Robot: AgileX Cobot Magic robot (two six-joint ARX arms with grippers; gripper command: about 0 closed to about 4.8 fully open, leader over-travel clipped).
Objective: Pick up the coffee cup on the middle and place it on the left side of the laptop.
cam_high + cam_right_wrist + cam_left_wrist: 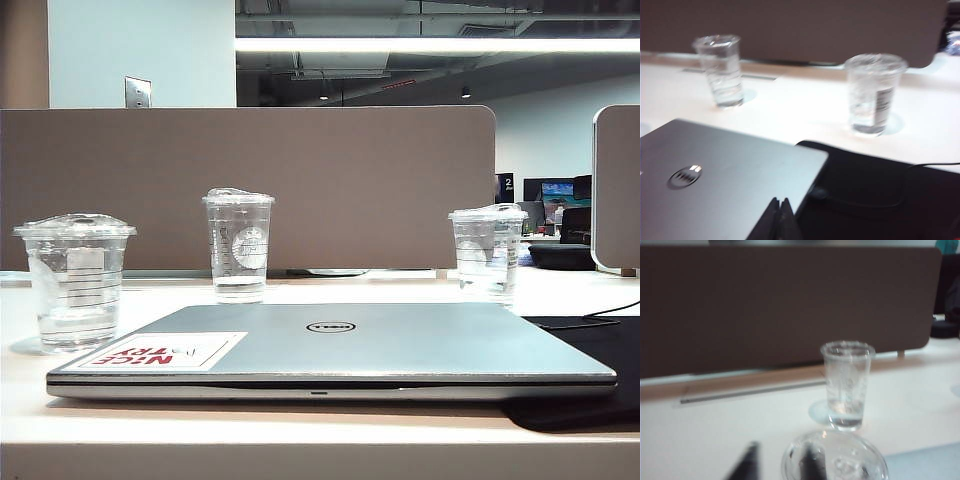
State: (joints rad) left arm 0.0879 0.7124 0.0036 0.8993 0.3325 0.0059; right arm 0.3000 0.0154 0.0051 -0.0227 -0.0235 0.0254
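The coffee cup [75, 282], squat and clear with a domed lid, a white sticker and thin lines, stands upright on the table just left of the silver laptop [400, 345]. In the left wrist view its lid [840, 462] lies close under my left gripper [781, 464]. The two dark fingers stand apart with only table between them, and one finger [812, 465] overlaps the lid. My right gripper [779, 207] is shut and hovers over the laptop's [725, 170] right edge. Neither gripper shows in the exterior view.
A taller clear cup with a round logo [238, 245] stands behind the laptop and also shows in both wrist views [846, 385] [720, 70]. Another clear cup [487, 250] [874, 95] stands at the right. A black mat [880, 200] with a cable lies right of the laptop. A brown partition [250, 180] runs behind.
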